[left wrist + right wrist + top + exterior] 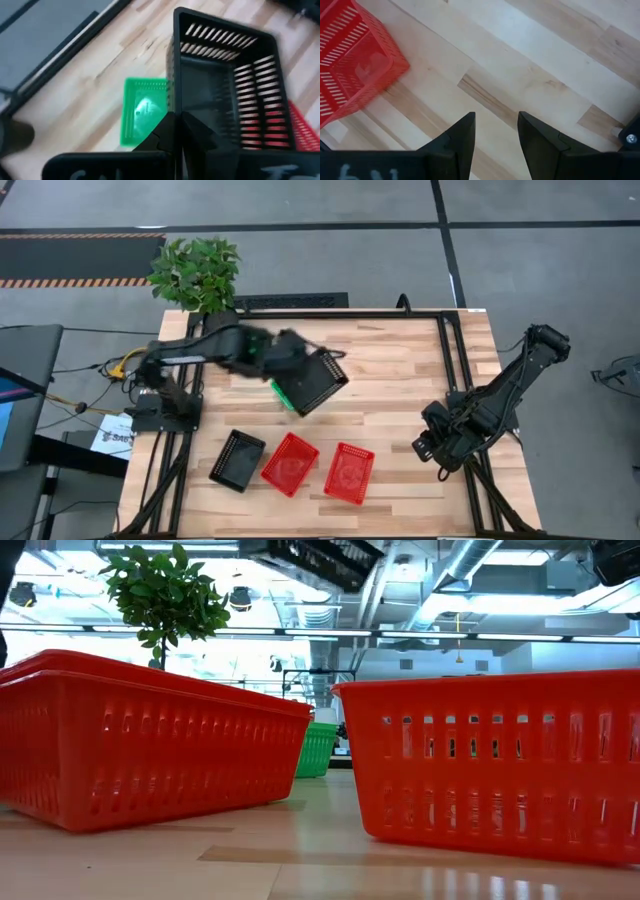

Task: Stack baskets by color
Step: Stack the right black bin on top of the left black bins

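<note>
My left gripper (177, 127) is shut on a black basket (320, 380), held in the air above the table's middle; the low view shows this basket (315, 558) at the top. Below it a green basket (142, 110) rests bottom-down on the wood, partly hidden in the high view (283, 393). Another black basket (237, 460) and two red baskets (290, 463) (349, 472) stand in a row near the front edge. My right gripper (496, 131) hangs open over bare wood at the table's right, beside a red basket (350, 60). My left gripper pinches one side wall of the black basket at its rim (173, 102), with one finger inside the basket and one outside. The fingers come slanting down from the table's left. The basket hangs clear of the table, tilted, above the green basket.
A potted green plant (197, 272) stands at the table's far left corner. A black frame rail (450, 360) runs along the table's right side. Bare wood lies between the baskets and my right arm (480, 415).
</note>
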Available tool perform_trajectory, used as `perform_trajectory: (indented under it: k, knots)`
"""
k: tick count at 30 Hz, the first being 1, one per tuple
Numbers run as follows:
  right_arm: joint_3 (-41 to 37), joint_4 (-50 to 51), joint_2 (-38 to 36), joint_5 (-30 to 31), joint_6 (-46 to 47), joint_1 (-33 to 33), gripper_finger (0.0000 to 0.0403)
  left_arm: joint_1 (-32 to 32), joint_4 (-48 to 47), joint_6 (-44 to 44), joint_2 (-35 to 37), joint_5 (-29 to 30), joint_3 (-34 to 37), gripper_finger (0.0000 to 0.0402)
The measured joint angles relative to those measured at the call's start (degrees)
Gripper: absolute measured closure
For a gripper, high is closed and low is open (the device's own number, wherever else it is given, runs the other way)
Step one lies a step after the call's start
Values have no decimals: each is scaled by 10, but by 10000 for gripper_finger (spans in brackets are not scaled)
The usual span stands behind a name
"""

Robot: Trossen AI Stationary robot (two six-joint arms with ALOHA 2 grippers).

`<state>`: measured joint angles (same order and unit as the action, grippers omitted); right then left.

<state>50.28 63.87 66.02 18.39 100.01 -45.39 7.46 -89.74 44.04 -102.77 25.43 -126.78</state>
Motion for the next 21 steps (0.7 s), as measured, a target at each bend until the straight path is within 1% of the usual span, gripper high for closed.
perform_trajectory:
  k: [2, 5, 11, 15, 18, 21]
  knots:
    - [0, 1, 0, 0, 0, 0, 233, 30, -1, 52, 28, 28, 36, 401]
    - [0, 2, 0, 0, -1, 2, 233, 72, -2, 141, 68, 54, 95, 401]
    - [0, 4, 0, -1, -1, 2, 233, 150, -2, 304, 148, 53, 239, 401]
    - [0, 5, 0, -2, -1, 2, 233, 194, -2, 400, 190, 50, 321, 401]
    - [0, 5, 0, -3, -1, 2, 233, 223, -3, 462, 213, 48, 372, 401]
    - [0, 4, 0, -3, 0, 2, 233, 248, -3, 498, 233, 25, 409, 401]
